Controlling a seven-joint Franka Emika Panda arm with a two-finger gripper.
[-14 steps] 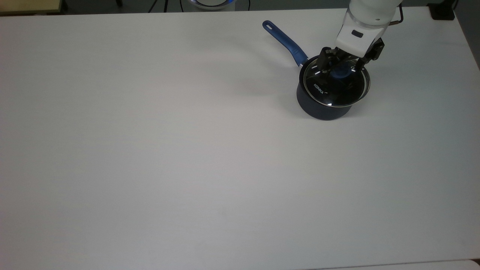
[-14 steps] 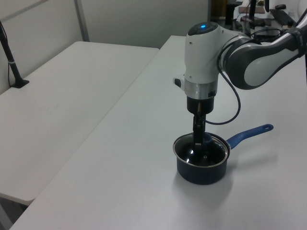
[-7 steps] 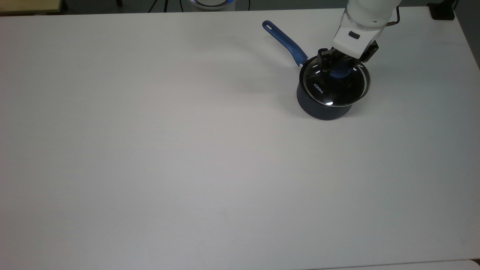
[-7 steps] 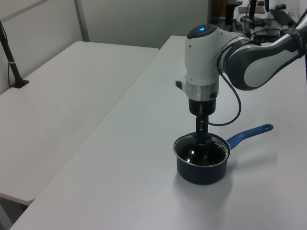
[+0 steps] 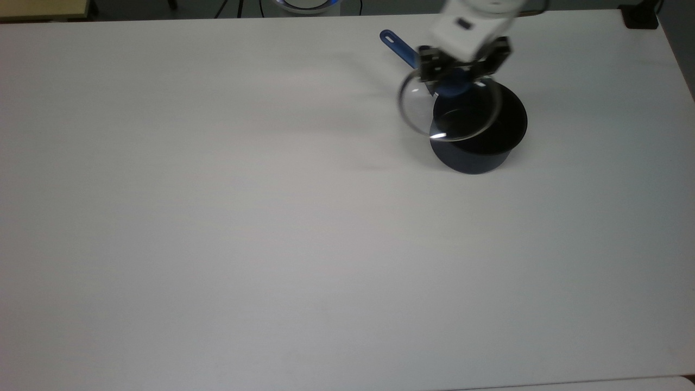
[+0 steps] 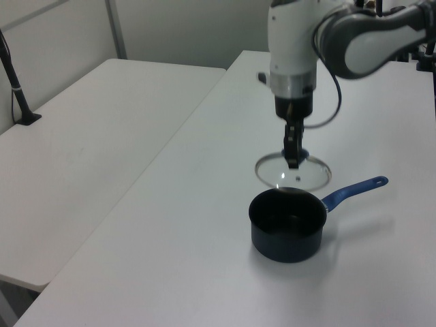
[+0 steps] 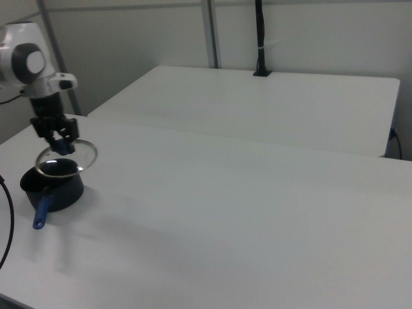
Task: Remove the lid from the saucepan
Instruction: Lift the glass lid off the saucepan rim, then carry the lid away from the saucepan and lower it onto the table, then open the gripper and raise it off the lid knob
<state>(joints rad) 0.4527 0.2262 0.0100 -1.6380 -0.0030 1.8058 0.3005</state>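
Top view shows us the change plainly: half a second ago the lid (image 5: 449,111) sat on the saucepan (image 5: 479,133), and now it hangs in the air, clear of the rim, shifted toward the top view's left over the base of the blue handle. Our gripper (image 5: 460,68) has its jaws closed on the blue knob (image 5: 453,86), carrying the glass disc roughly level. From the left view we see open space between the lid (image 6: 293,171) and the saucepan (image 6: 287,224), whose black inside is now uncovered. The pot itself has not moved on the white desk (image 5: 244,217). We judge the removal itself done; what is left is to set the lid down somewhere on the desk.
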